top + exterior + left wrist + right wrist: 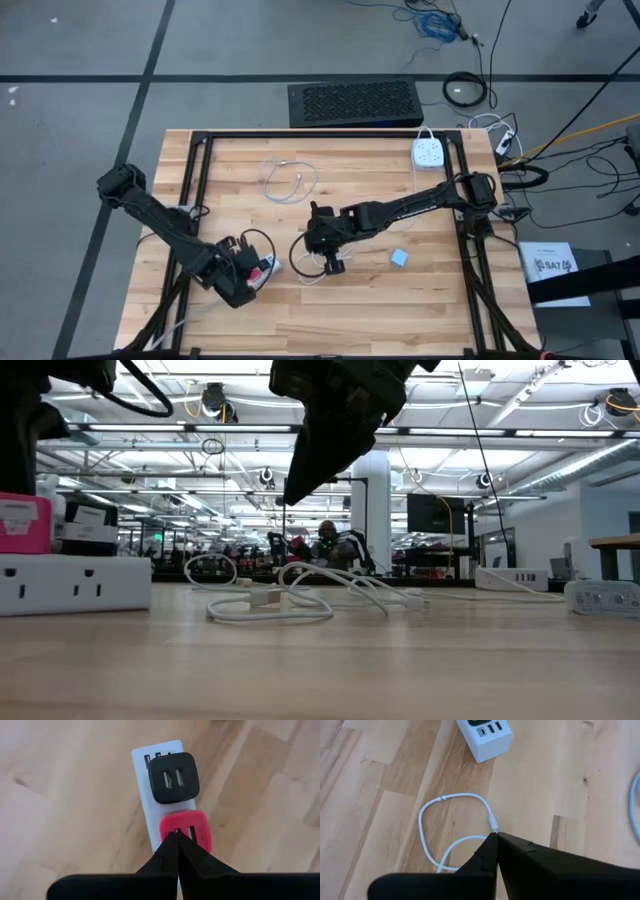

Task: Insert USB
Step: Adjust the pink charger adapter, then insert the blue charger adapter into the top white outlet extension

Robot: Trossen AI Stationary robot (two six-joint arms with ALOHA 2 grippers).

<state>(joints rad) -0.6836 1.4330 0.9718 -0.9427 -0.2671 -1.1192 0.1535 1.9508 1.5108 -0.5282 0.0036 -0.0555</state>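
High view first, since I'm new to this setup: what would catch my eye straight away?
Two dark arms meet low over the wooden table. The left gripper, fingers shut, sits over a red charger beside a black charger on a white power strip. The right gripper, fingers shut, hovers above a looped white cable.

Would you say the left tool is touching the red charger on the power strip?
Cannot tell: the left wrist view shows the left tool shut, its tips overlapping the red charger, hiding any gap.
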